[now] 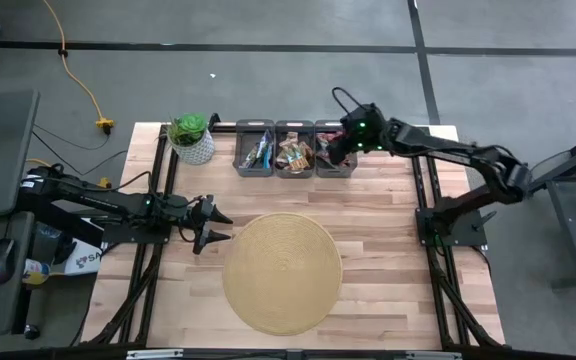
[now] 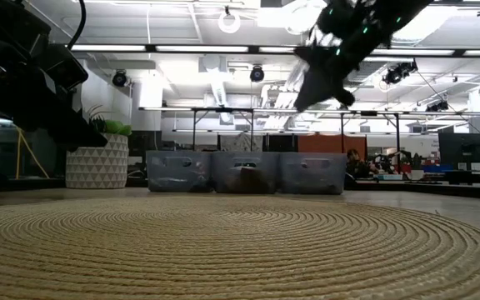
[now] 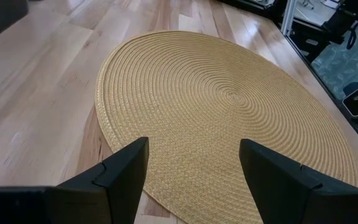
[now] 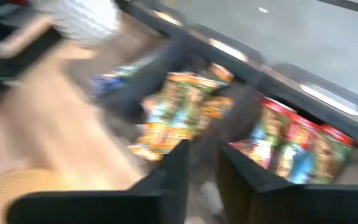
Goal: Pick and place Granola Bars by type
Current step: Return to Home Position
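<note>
over the far edge of the table (image 1: 388, 250), seen from above, the right gripper (image 1: 336, 150) hangs above the rightmost of three bins (image 1: 294, 123), and the granola bars (image 1: 294, 153) lie sorted inside that row, blue ones left, brown ones in the middle. the left gripper (image 1: 220, 227) waits at the left rim of the round woven mat (image 1: 282, 272), spread wide and empty; no bar shows on the mat, and a potted plant (image 1: 191, 138) stands just left of the bins. from table height the right gripper sits high above the row, well clear of the bin walls, so the sorting looks finished and only the retreat remains. to do that well i would lift a little more before swinging back to the right side, so that nothing clips the far bin wall or drags a wrapper out. the left wrist view confirms that arm's fingers parted wide over the mat's near-left part with nothing between them. the right wrist view looks down into the bins, red bars in the right one, and its fingers stand only narrowly apart, pinching nothing. much is hard to read: that view is smeared, so i cannot count the bars; from above the right gripper covers most of the right bin; at table height the cloudy bin walls show only dark shapes, and the near half of the table lies behind the mat.
</note>
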Tool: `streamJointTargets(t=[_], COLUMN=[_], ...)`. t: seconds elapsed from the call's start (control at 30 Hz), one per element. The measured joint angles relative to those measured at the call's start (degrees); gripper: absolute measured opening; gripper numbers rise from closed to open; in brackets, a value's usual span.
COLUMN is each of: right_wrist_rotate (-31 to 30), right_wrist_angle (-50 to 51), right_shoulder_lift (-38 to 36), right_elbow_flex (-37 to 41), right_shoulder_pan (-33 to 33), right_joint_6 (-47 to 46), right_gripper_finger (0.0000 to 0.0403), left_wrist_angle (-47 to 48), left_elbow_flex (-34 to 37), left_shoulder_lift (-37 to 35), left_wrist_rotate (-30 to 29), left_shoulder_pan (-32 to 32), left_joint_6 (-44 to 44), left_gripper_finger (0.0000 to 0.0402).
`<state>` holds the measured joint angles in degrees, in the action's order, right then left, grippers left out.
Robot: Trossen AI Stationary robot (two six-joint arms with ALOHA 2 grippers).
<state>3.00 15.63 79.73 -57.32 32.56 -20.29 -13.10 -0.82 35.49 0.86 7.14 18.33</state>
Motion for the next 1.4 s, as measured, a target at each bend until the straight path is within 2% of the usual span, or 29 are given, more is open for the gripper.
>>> streamJointTargets(t=[0.1,0.23,0.37,0.57,0.7,0.87,0.93,1.07,1.4], right_wrist_rotate=[4.8,9.5,11.4,14.4,12.3,11.4,9.2,5.2,4.0], right_wrist_angle=[1.1,2.2,-3.4,-30.4,-48.0,-62.1,-66.2,-68.1,-63.7], right_shoulder_lift=[-4.5,-9.7,-15.5,-26.4,-33.4,-40.4,-43.0,-47.7,-54.8], right_elbow_flex=[0.0,0.1,5.1,24.3,37.4,48.5,51.9,56.0,56.8], right_shoulder_pan=[-1.2,-4.1,-9.0,-13.7,-15.6,-16.8,-17.4,-19.0,-25.5], right_joint_6=[1.4,2.5,3.6,-5.4,-11.6,-15.3,-15.7,-15.9,-12.1], right_gripper_finger=[0.001,0.0007,0.0003,0.0,0.0,0.0,0.0,0.0,0.0], left_wrist_angle=[0.0,0.0,0.0,0.0,0.0,0.0,0.0,0.0,0.0], left_elbow_flex=[0.0,0.0,0.0,0.0,0.0,0.0,0.0,0.0,0.0], left_shoulder_lift=[0.0,0.0,0.0,0.0,0.0,0.0,0.0,0.0,0.0], left_wrist_rotate=[0.0,0.0,0.0,0.0,0.0,0.0,0.0,0.0,0.0], left_shoulder_pan=[0.0,0.0,0.0,0.0,0.0,0.0,0.0,0.0,0.0], left_joint_6=[0.0,0.0,0.0,0.0,0.0,0.0,0.0,0.0,0.0], left_gripper_finger=[0.0248,0.0248,0.0248,0.0248,0.0248,0.0248,0.0248,0.0248,0.0248])
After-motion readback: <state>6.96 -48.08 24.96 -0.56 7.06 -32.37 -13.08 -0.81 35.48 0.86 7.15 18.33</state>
